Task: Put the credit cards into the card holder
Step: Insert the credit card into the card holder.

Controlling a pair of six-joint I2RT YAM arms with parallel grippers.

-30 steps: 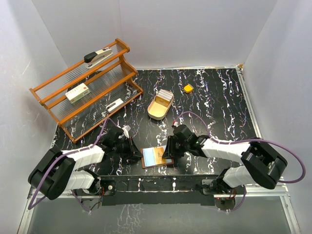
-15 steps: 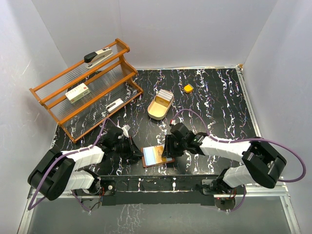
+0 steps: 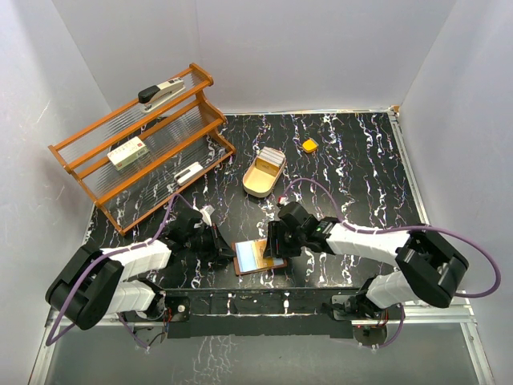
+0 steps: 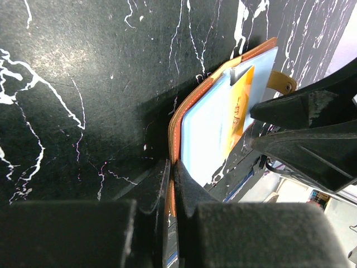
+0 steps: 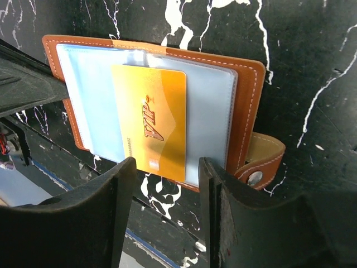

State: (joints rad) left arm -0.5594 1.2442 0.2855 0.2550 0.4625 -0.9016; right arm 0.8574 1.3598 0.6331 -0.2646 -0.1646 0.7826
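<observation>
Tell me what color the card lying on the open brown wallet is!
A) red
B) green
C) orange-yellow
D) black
C: the right wrist view shows the card is orange-yellow with "VIP" printed on it, lying over the clear sleeves of the open card holder.

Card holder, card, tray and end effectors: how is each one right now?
card holder: lying open.
yellow card: on its clear sleeves, one end sticking out.
left end effector: shut on the card holder's edge.
right end effector: open, not gripping.
tray: holding a stack of cards.
</observation>
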